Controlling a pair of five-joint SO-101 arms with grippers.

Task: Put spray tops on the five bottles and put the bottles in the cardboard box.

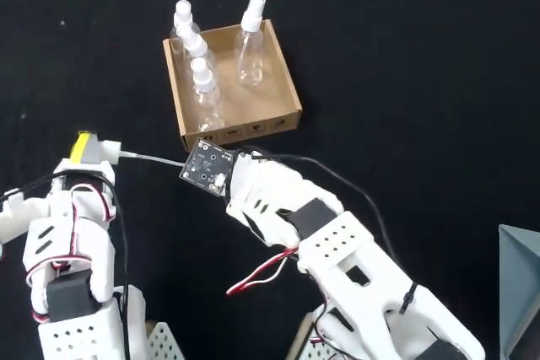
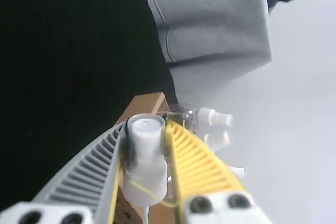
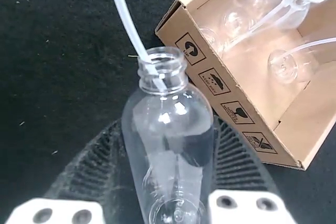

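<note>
Clear plastic marks the fifth bottle [image 3: 170, 150], gripped between the closed fingers of the right gripper [image 3: 168, 129] just beside the cardboard box [image 1: 245, 128] on the black counter [image 1: 422, 82]. The left gripper [image 2: 146, 127] has its fingers clamped on the last spray top [image 2: 143, 161], whose dip tube [image 3: 126, 19] enters the bottle's neck. Four capped bottles [image 1: 202, 94] sit in the box. Fitting the final top appears to be the step in hand. Next, the tube likely needs feeding fully in, the top seating on the neck, then boxing.
</note>
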